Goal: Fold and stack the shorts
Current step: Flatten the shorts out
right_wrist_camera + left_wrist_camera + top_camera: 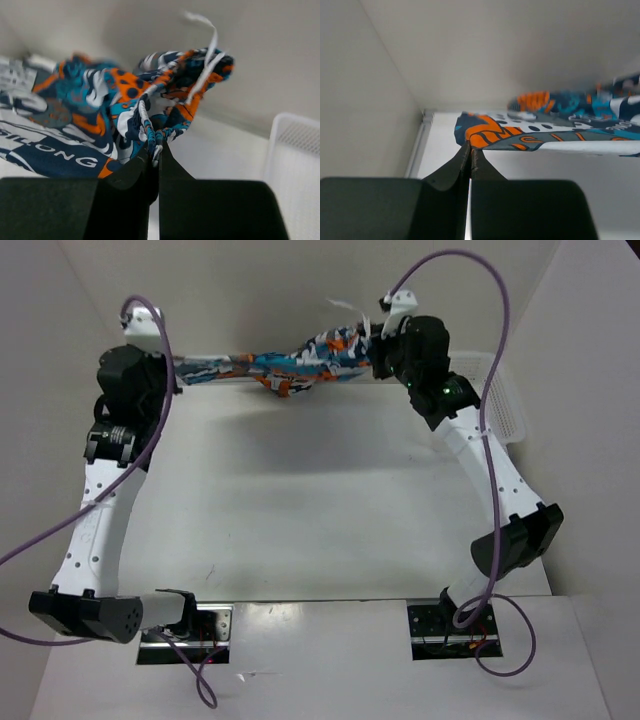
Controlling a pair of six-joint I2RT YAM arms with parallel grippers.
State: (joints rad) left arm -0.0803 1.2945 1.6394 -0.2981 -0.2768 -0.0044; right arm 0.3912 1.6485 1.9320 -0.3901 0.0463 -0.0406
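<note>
A: Where are the shorts (300, 358)?

B: Upper middle of the top view. They are pulled into a long band between the two arms, in front of the back wall (300, 270). The middle sags, and there is a shadow on the table (320, 510) below. The sag doesn't touch the surface.

A: Left gripper (471, 150)?

B: It's at the left end of the band. In the wrist view the fingers are pressed together with no gap, pinching the corner of an orange-and-grey printed edge. The rest of the cloth runs off to the right of that frame.

A: Right gripper (156, 149)?

B: It's at the right end of the band and sits higher in the top view than the left one. The jaws are closed tight on a bunched fold of teal, orange and navy print. The cloth piles up above the tips, and a white drawstring (212, 45) sticks up near the top of the wrist view.

A: Anything else in view?

B: A white mesh basket (505, 400) at the right edge of the top view, beside the right arm. The shorts are apart from it.
</note>
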